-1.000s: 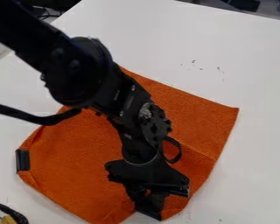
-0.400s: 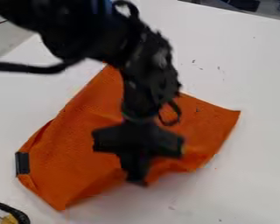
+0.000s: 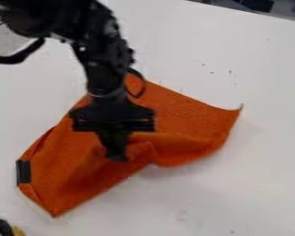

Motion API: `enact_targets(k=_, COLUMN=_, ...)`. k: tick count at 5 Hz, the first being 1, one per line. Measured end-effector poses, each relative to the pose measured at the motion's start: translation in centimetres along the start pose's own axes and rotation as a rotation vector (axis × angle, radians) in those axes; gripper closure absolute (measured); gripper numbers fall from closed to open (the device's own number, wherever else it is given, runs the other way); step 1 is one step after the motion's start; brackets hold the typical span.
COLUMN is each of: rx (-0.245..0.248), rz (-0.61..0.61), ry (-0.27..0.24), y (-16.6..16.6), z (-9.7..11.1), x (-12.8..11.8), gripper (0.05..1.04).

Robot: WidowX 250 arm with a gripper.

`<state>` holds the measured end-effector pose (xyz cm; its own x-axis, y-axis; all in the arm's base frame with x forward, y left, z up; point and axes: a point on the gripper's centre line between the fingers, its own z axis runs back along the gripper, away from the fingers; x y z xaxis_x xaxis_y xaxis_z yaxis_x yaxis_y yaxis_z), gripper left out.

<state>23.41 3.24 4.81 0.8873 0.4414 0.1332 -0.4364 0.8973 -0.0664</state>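
The black gripper (image 3: 116,156) hangs over the middle of an orange cloth (image 3: 193,115) and is shut on its near edge. Folds bunch up around the fingertips, and the near part of the cloth is raised and doubled back toward the far side. The cloth's right corner curls up a little. At its left edge lies a small black piece (image 3: 23,172), flat against the fabric.
A white table (image 3: 236,193) lies under the cloth. At the bottom left corner is a black and yellow object (image 3: 2,227), cut off by the view's edge. Small dark specks mark the tabletop beyond the cloth.
The gripper has moved up and to the left in the view, from the cloth's near edge toward its middle. That near edge has been pulled along and folded over, baring more table.
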Motion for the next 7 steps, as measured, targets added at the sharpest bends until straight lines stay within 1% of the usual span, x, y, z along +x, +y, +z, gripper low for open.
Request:
enact_targets(k=1, rx=-0.026, rz=-0.098, ry=-0.021, y=2.8, z=-1.3, x=4.8, gripper=1.002)
enact_targets(k=2, rx=-0.046, rz=-0.154, ry=-0.028, y=3.9, z=-1.9, x=7.4, gripper=0.971)
enact_targets(k=3, rx=-0.07, rz=-0.121, ry=-0.026, y=4.3, z=-2.4, x=7.7, gripper=0.786)
enact_targets(k=4, rx=-0.087, rz=-0.104, ry=-0.021, y=4.0, z=-2.8, x=7.4, gripper=0.495)
enact_targets(k=5, rx=-0.055, rz=-0.121, ry=0.014, y=4.3, z=-2.8, x=6.8, gripper=0.191)
enact_targets(k=6, rx=0.04, rz=-0.201, ry=-0.012, y=4.2, z=-0.4, x=7.8, gripper=0.073)
enact_targets(k=7, rx=0.107, rz=-0.299, ry=0.001, y=3.8, z=1.7, x=8.9, gripper=0.079)
